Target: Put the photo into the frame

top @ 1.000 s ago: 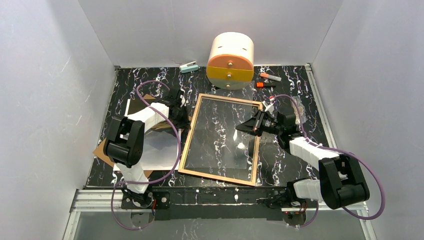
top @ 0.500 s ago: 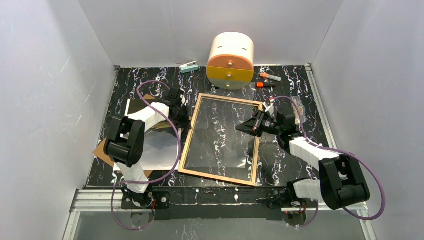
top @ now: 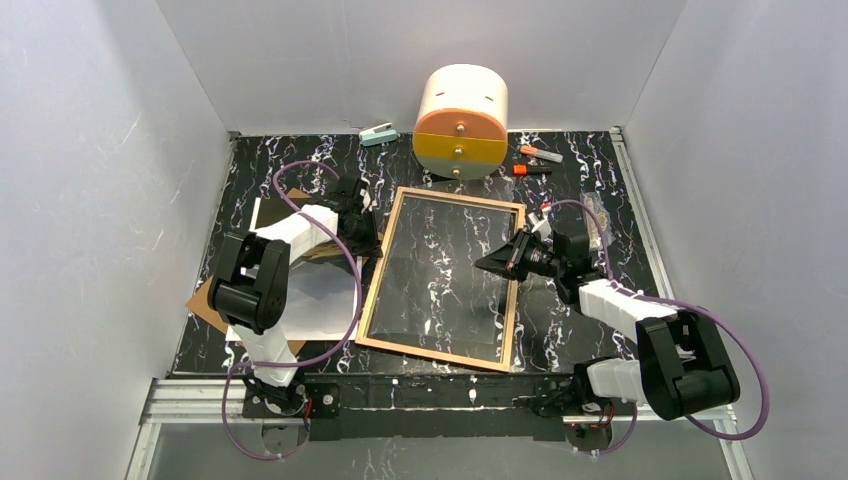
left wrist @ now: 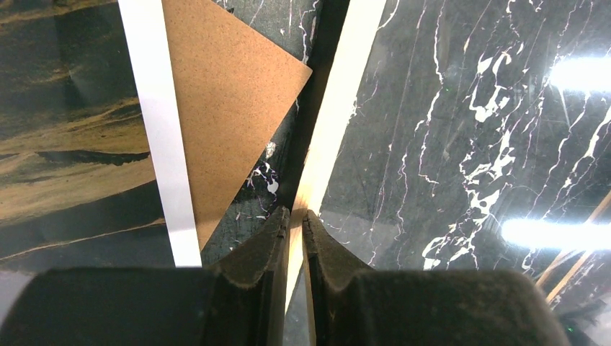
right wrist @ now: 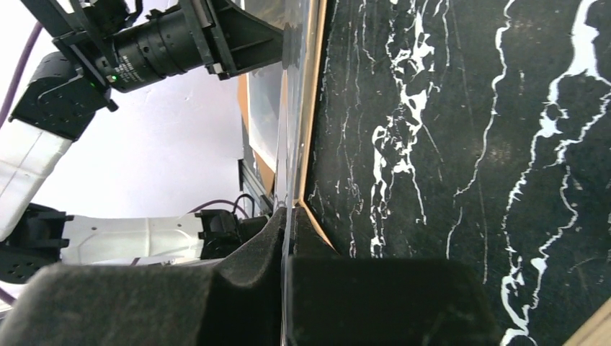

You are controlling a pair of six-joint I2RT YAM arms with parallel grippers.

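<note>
The frame [top: 430,351] lies mid-table, tan wooden rim up, with its clear glass pane [top: 440,270] over the dark marble. My left gripper [top: 367,238] is shut on the frame's left rim [left wrist: 344,94]; its fingertips [left wrist: 277,223] press on top of the pale wood. My right gripper [top: 488,264] is shut on the thin edge of the glass pane [right wrist: 290,108], just inside the right rim [right wrist: 311,108]. The photo [top: 310,300] lies flat left of the frame, partly under my left arm. Its golden-brown landscape and white border [left wrist: 68,144] show in the left wrist view.
A brown backing board [left wrist: 223,94] lies under the photo, one corner touching the frame's rim. At the back stand a round cream-and-orange drawer box [top: 461,122], a small teal stapler [top: 378,134] and orange markers [top: 535,160]. A clear plastic bag [top: 600,225] lies at right.
My right gripper has shifted slightly toward the near edge and right, still holding the pane's edge. The left arm and the photo have not moved.
</note>
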